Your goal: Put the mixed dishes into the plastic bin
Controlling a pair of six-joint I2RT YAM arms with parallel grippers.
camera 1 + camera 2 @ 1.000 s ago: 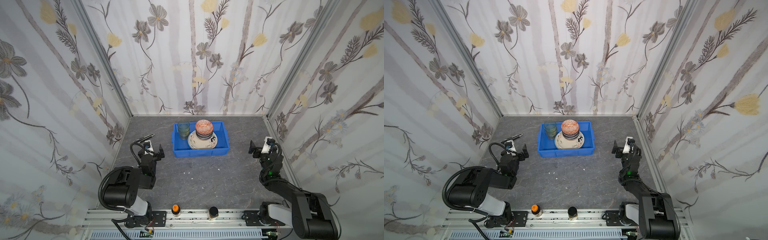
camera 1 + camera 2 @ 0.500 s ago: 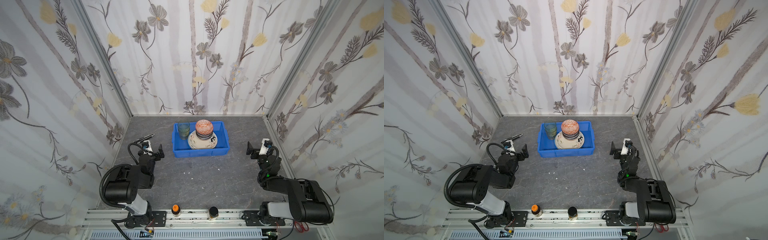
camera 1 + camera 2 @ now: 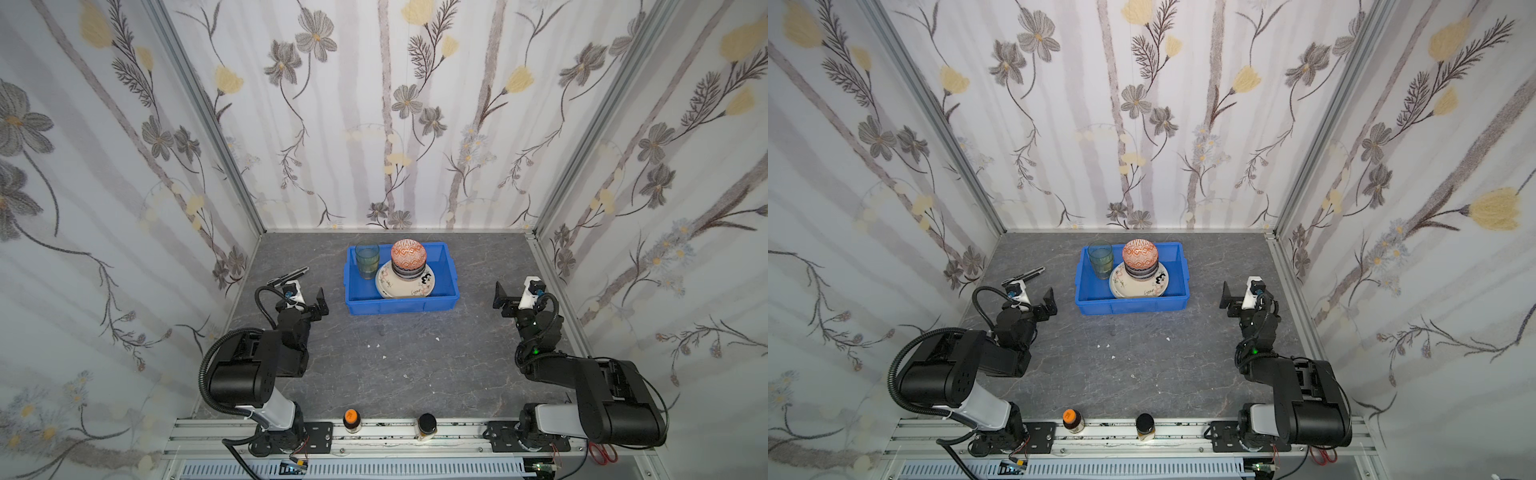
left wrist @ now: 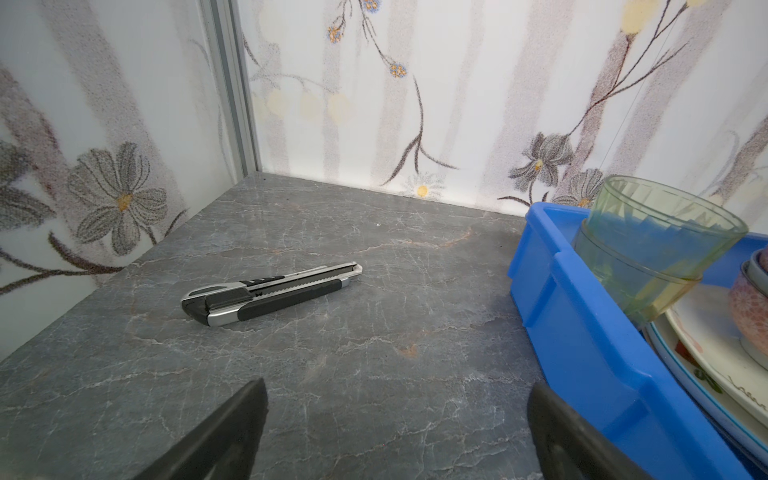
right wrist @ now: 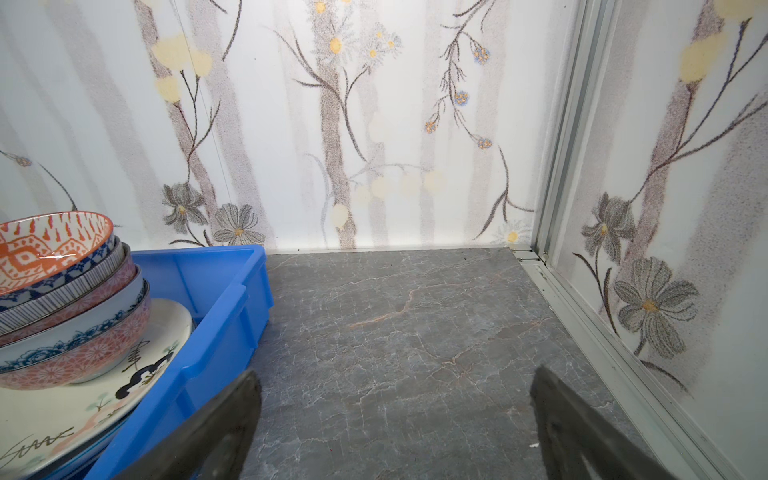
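- Left arm (image 3: 241, 376): glossy black, rounded joint housings; pale grey lower link.
- Right arm (image 3: 615, 399): the same black housings and grey link; a small green light (image 3: 536, 351) glows at one joint.
- Corrugated black hose (image 3: 202, 374): loops along the left arm.
- Left gripper (image 3: 306, 297) and right gripper (image 3: 515, 296): flat black fingers, each with a white camera block (image 3: 530, 289) at the wrist.
- Fingers (image 4: 232, 432): matte dark grey, wedge-shaped in the wrist views.
- Base plates (image 3: 318, 434): black, flat.
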